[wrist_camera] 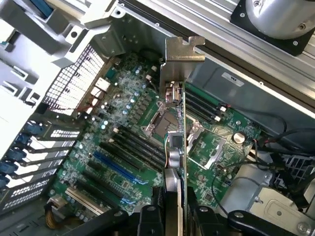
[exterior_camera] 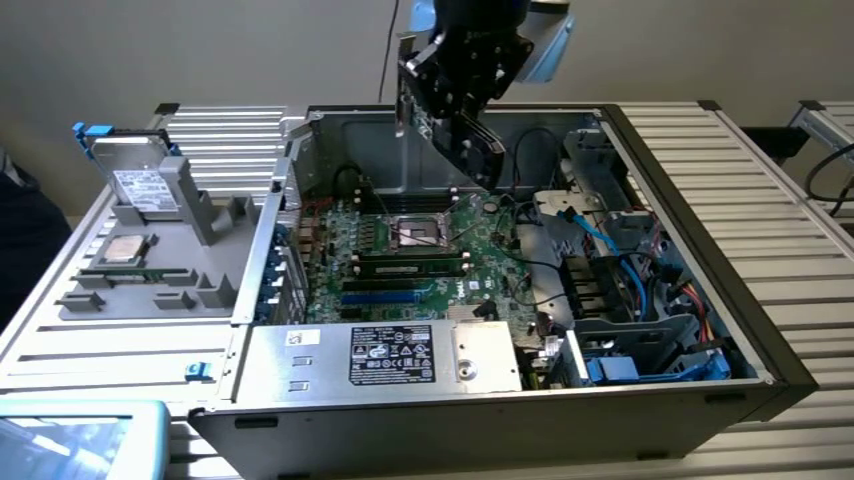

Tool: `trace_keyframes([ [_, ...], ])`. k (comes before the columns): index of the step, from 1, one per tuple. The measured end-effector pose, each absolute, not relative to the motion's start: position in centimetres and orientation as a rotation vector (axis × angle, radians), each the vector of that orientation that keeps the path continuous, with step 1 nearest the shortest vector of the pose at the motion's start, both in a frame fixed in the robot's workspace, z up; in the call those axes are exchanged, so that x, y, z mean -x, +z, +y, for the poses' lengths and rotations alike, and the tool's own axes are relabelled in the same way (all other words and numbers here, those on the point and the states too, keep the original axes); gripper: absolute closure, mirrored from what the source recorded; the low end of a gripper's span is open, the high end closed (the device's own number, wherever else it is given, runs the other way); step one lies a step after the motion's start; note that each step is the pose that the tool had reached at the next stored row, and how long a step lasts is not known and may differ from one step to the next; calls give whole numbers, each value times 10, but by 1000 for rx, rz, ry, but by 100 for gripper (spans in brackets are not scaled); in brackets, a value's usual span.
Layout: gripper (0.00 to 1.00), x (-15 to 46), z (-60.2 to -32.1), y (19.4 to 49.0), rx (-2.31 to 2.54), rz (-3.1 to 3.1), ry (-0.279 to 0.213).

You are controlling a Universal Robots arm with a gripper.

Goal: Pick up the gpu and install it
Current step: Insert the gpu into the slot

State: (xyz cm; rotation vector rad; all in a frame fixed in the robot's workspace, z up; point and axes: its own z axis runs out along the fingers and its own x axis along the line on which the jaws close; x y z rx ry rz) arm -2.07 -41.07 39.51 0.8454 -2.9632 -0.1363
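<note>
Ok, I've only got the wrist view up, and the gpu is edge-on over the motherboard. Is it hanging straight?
Observer: No. In the exterior view the gpu hangs tilted from the pincer, with its lower end leaning toward the exterior view's right.
Operator: Where is it over the case?
Observer: Over the far half of the open computer case, away from the power supply at the near edge.
Operator: Anything sitting outside the case?
Observer: A hard drive stands in a grey parts tray, on the exterior view's left of the case.
</note>
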Motion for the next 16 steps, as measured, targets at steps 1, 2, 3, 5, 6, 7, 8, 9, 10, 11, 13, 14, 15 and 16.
trace_keyframes([
  [1,72,21,-411,395,-872,-2955,-135],
  [2,72,21,-411,395,-900,-2946,-135],
  [3,72,21,-411,395,-926,-2937,-134],
  [5,72,21,-411,394,-979,-2918,-132],
  [6,72,21,-411,394,-1006,-2908,-131],
  [7,72,21,-411,394,-1032,-2898,-130],
  [8,72,21,-411,394,-1057,-2888,-129],
  [9,72,21,-411,394,-1083,-2878,-128],
  [10,72,21,-411,394,-1109,-2867,-127],
  [11,72,21,-411,394,-1135,-2856,-126],
  [13,72,21,-411,393,-1185,-2834,-125],
  [14,72,21,-411,393,-1211,-2823,-124],
  [15,72,21,-411,393,-1236,-2811,-123],
  [16,72,21,-411,393,-1262,-2798,-122],
])
